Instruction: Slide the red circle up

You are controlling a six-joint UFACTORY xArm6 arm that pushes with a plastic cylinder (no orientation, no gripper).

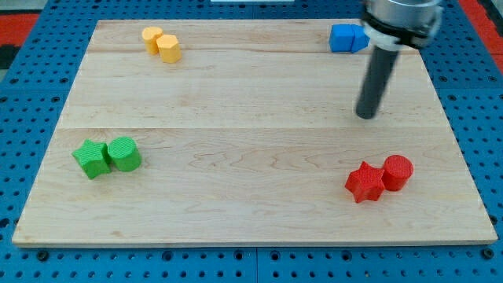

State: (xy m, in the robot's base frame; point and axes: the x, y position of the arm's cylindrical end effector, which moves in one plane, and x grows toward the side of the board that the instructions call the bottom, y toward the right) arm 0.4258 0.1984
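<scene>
The red circle (398,172) lies near the view's bottom right, touching a red star-shaped block (365,182) on its left. My tip (366,115) rests on the board above them, well apart from both, a little left of the red circle. The dark rod rises from it toward the view's top right.
A blue block (346,38) sits at the view's top right, partly hidden by the arm. Two yellow blocks (161,42) touch at the top left. Two green blocks (108,156) touch at the left. The wooden board (251,228) lies on a blue pegboard.
</scene>
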